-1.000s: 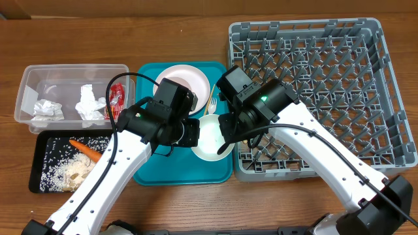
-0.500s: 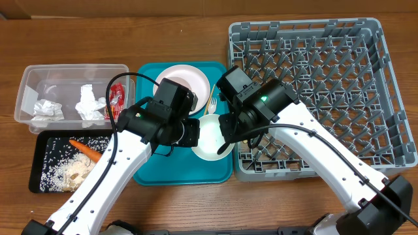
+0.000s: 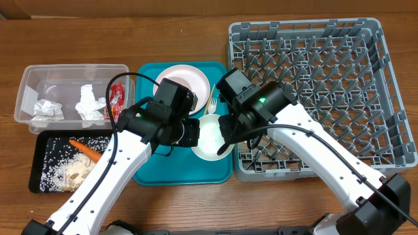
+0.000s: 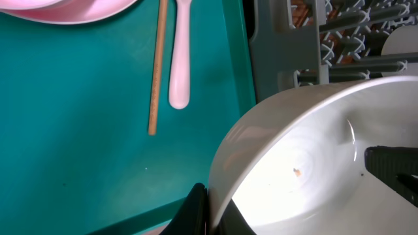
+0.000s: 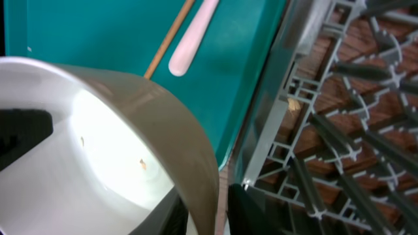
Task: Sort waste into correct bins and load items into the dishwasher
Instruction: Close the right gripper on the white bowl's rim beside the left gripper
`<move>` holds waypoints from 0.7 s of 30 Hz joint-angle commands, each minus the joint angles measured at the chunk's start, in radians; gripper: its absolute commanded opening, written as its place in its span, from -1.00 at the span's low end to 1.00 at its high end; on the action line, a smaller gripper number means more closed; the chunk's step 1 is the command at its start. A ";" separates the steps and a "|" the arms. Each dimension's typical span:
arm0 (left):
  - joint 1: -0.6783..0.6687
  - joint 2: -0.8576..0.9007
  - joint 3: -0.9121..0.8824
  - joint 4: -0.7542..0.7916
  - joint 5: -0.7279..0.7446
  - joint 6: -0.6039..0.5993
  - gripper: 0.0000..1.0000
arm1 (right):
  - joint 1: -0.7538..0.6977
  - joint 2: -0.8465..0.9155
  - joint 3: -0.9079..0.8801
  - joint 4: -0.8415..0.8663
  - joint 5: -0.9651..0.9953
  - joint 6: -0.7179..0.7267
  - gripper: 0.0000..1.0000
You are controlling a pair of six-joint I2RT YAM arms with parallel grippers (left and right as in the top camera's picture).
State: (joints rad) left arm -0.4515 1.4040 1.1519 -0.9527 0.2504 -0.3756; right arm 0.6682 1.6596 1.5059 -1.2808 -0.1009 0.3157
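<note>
A white bowl (image 3: 209,138) is tilted over the right end of the teal tray (image 3: 150,171), next to the grey dish rack (image 3: 326,85). My left gripper (image 3: 194,134) is shut on its left rim; in the left wrist view the gripper (image 4: 214,212) pinches the bowl (image 4: 307,163). My right gripper (image 3: 225,137) straddles the right rim. In the right wrist view the gripper (image 5: 209,215) has one finger inside the bowl (image 5: 98,143) and the outer finger a small gap off. A wooden stick (image 4: 155,65) and a pale fork handle (image 4: 179,59) lie on the tray.
A pink plate (image 3: 179,79) sits at the tray's far end. The clear tub (image 3: 32,75) holds tissues (image 3: 90,104) and a red wrapper (image 3: 117,98). The black tray (image 3: 39,163) holds a carrot (image 3: 83,147) and crumbly scraps (image 3: 72,171). The rack's wall (image 5: 274,130) is close beside the bowl.
</note>
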 commanded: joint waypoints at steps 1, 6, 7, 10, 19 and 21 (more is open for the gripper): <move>-0.003 -0.016 0.020 0.004 0.005 -0.014 -0.87 | 0.004 0.003 0.058 -0.004 -0.004 0.003 -0.49; -0.003 -0.016 0.020 0.003 0.005 -0.014 -0.87 | 0.004 0.003 0.079 -0.009 -0.004 0.003 -0.60; -0.003 -0.016 0.020 0.003 0.005 -0.014 -0.87 | 0.004 0.003 0.079 -0.011 -0.003 0.002 -0.66; -0.003 -0.016 0.020 0.004 0.005 -0.014 -0.86 | 0.004 0.003 0.079 -0.011 -0.004 0.003 -0.75; -0.003 -0.016 0.020 0.004 0.005 -0.014 -0.86 | 0.004 0.004 0.060 -0.003 -0.003 0.003 -0.38; -0.003 -0.016 0.020 0.004 0.005 -0.014 -0.87 | 0.004 0.004 0.052 -0.003 -0.003 0.002 -0.38</move>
State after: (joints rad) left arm -0.4515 1.4040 1.1519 -0.9527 0.2504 -0.3756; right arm 0.6685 1.6600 1.5578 -1.2903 -0.1005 0.3161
